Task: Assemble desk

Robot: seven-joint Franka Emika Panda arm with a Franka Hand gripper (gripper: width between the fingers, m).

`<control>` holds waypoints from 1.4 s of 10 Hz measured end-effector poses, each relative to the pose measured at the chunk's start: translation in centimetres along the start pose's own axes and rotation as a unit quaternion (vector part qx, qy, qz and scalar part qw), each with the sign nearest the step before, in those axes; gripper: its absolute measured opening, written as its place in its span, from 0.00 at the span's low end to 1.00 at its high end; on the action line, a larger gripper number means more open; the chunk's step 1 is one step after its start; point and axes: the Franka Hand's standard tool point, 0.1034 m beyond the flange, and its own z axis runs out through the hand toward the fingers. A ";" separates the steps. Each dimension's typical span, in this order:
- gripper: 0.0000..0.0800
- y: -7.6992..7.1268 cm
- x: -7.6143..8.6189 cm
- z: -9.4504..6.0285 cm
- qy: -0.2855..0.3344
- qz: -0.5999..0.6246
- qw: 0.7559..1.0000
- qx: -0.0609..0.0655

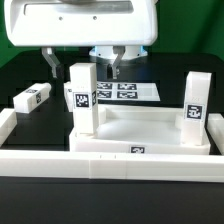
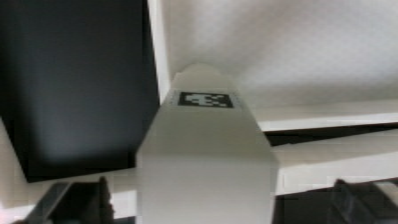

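Straddling the top of the first leg (image 1: 82, 100), the tool (image 1: 83, 74) hangs released. Its two fingers (image 1: 117, 64) are spread wide, one on each side of that leg, and touch neither face. The wrist view shows the same: the first leg (image 2: 208, 150) rises between the dark fingertips (image 2: 75, 203) with a clear gap on each side, and a small tag sits on its side face.

The tabletop (image 1: 170, 147) lies flat on the black desk (image 1: 20, 75), rim upward, with a tag on its front edge. The first leg stands upright at the tabletop's corner on the exterior view's left. Whether it is fully seated in the socket cannot be told. The second leg (image 1: 195, 100) stands upright at the tabletop's end on the exterior view's right, its tag facing the camera.

A loose leg (image 1: 33, 98) lies on its side on the desk, off the tabletop on the exterior view's left and apart from it. The marker board (image 1: 125, 90) lies flat just behind the tabletop. A low white wall (image 1: 60, 160) runs along the tabletop's front, just beside it.
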 end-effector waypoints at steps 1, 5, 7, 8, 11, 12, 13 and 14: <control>0.66 0.2 -0.3 0.6 0.000 -0.011 1.000 -0.002; 0.36 0.2 -0.4 0.8 -0.001 -0.008 1.000 -0.002; 0.36 0.2 -0.4 0.8 -0.001 -0.003 1.000 -0.001; 0.36 0.1 -0.4 0.8 -0.001 0.012 1.000 0.000; 0.36 0.0 -0.5 0.8 -0.003 0.126 0.992 0.009; 0.36 0.1 -0.5 0.9 -0.003 0.185 0.983 0.015; 0.36 0.1 -0.5 0.9 -0.004 0.244 0.970 0.020; 0.36 0.2 -0.5 0.9 -0.006 0.303 0.953 0.024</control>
